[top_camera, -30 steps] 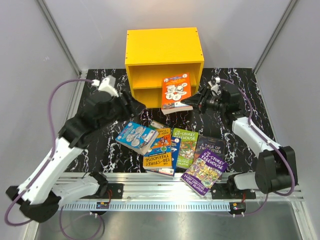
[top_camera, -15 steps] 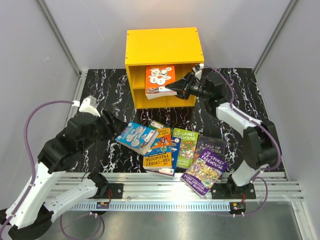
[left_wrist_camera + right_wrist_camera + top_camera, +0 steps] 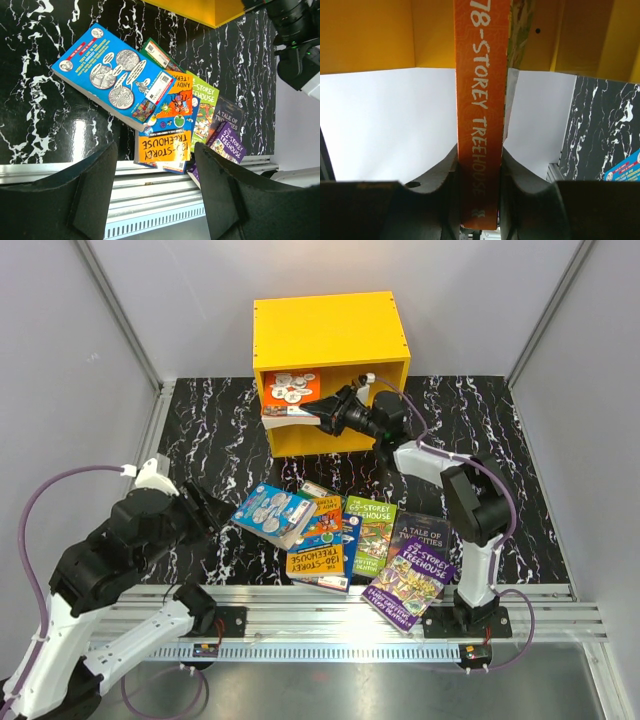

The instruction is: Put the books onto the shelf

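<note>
- Right gripper (image 3: pixel 325 413) is clamped on the spine end of the orange "78-Storey Treehouse" book (image 3: pixel 290 390). In the right wrist view, both fingers (image 3: pixel 440 175) press flat against the book's two sides.
- That book is at the left of the yellow shelf (image 3: pixel 330 330), its far end inside the upper compartment and its near edge at the front. Whether it rests on the dividing board cannot be told.
- Yellow wall shows above and on both sides of the book in the wrist view.
- Left gripper (image 3: pixel 203 506) hangs with its jaws wide apart and nothing between them. It is over the black marbled table (image 3: pixel 220 420), just left of the blue book (image 3: pixel 272 510).
- Overlapping in a loose row near the front rail lie the blue book, an orange "130-Storey Treehouse" (image 3: pixel 316 552) and a green "65-Storey Treehouse" (image 3: pixel 370 530).
- Further right in that row are "A Tale of Two Cities" (image 3: pixel 425 527) and a purple "52-Storey Treehouse" (image 3: pixel 412 582).
- Bare marble lies between these books and the shelf front.
</note>
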Motion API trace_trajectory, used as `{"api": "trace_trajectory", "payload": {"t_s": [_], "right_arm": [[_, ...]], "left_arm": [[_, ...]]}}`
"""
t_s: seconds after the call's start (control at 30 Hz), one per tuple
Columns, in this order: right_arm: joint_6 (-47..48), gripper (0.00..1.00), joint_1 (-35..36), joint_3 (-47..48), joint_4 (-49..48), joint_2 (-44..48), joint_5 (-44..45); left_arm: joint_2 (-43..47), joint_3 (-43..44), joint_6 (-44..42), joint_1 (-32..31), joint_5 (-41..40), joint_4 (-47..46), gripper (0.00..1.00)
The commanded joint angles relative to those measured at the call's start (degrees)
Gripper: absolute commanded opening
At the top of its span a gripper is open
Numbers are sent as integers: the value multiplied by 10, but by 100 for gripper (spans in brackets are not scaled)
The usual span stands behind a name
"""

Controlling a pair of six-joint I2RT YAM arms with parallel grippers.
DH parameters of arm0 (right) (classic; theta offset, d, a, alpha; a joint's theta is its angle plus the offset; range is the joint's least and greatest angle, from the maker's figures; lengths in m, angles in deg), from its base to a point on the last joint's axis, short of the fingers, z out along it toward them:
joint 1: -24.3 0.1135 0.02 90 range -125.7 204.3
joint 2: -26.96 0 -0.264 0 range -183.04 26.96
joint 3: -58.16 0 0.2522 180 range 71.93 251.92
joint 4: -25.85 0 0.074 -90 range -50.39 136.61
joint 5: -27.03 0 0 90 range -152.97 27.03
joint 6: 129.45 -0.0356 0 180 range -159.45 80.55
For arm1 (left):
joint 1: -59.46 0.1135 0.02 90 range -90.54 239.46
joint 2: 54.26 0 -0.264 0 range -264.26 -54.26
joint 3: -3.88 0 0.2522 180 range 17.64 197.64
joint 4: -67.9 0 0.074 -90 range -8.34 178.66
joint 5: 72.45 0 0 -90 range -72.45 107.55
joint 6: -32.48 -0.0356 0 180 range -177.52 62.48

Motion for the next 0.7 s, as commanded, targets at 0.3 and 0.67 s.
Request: {"api": "trace_trajectory", "payload": {"t_s": [0.3,0.67], "right_arm": [[154,19,-1,166,234,-19,15],[310,100,-1,283,569,2,86]], "left_arm": [[-8,-21,0,1,9,-39,64],[-9,-51,-4,1,16,-66,64]]}}
